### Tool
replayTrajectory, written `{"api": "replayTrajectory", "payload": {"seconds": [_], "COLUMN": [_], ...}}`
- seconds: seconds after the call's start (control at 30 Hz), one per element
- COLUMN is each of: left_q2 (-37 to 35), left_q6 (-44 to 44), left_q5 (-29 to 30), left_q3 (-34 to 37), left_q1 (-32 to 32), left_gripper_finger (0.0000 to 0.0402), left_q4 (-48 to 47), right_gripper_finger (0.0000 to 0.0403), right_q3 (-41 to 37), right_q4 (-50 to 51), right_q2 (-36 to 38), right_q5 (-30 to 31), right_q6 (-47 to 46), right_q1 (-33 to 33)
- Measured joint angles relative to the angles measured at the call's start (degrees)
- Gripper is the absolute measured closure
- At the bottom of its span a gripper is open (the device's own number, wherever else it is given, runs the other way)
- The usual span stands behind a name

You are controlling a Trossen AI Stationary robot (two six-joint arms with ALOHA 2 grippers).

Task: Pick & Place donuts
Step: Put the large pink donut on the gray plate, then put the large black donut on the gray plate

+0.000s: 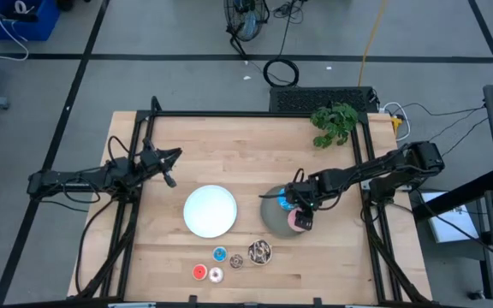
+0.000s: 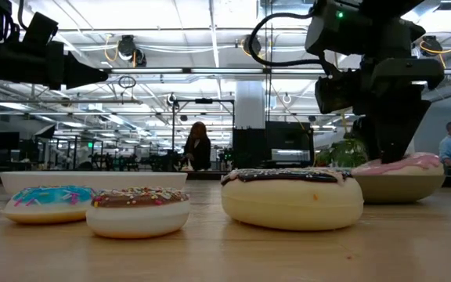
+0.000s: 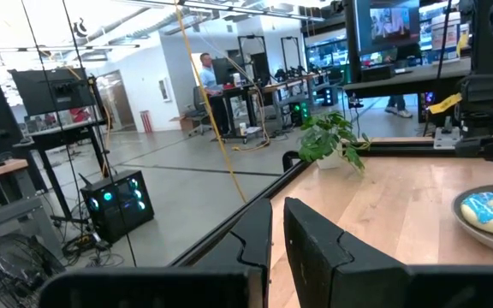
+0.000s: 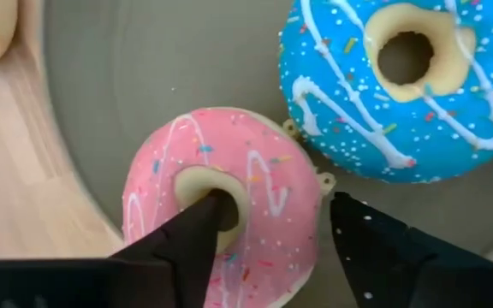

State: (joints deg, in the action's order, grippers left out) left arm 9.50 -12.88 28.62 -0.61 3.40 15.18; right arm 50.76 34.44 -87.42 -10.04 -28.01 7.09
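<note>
Right wrist view: right pincer [image 4: 272,235] spread over the pink donut [image 4: 221,201], one finger [image 4: 191,244] poked into its hole, the other [image 4: 383,252] just off its outer edge, nothing clamped. Blue sprinkled donut [image 4: 383,94] touching it on the grey plate [image 4: 135,77], right of the counter [image 1: 187,154] centre. White plate [image 1: 210,210] alongside to the left. Near edge: brown sprinkled donut [image 1: 259,251], tiny blue donut [image 1: 220,254], tiny red donut [image 1: 199,272], tiny white donut [image 1: 216,275], tiny brown donut [image 1: 237,261]. Left pincer [image 1: 168,168] idle at far left, fingers [image 3: 315,252] nearly together, holding nothing.
</note>
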Motion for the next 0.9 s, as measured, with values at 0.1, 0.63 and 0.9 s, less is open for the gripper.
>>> {"api": "replayTrajectory", "payload": {"seconds": [0.1, 0.63, 0.9], "left_q2": [0.0, 0.0, 0.0], "left_q6": [0.0, 0.0, 0.1], "left_q5": [0.0, 0.0, 0.0], "left_q3": [0.0, 0.0, 0.0], "left_q1": [0.0, 0.0, 0.0], "left_gripper_finger": [0.036, 0.036, 0.036], "left_q4": [0.0, -0.1, -0.4], "right_gripper_finger": [0.0153, 0.0115, 0.0178], "right_q3": [0.0, 7.8, 7.9], "right_q4": [0.1, 5.3, 5.2], "right_q2": [0.0, 1.9, 9.4], "right_q5": [0.9, 1.0, 8.0], "right_q6": [0.1, 4.3, 7.9], "right_q1": [0.0, -0.5, -0.1]}}
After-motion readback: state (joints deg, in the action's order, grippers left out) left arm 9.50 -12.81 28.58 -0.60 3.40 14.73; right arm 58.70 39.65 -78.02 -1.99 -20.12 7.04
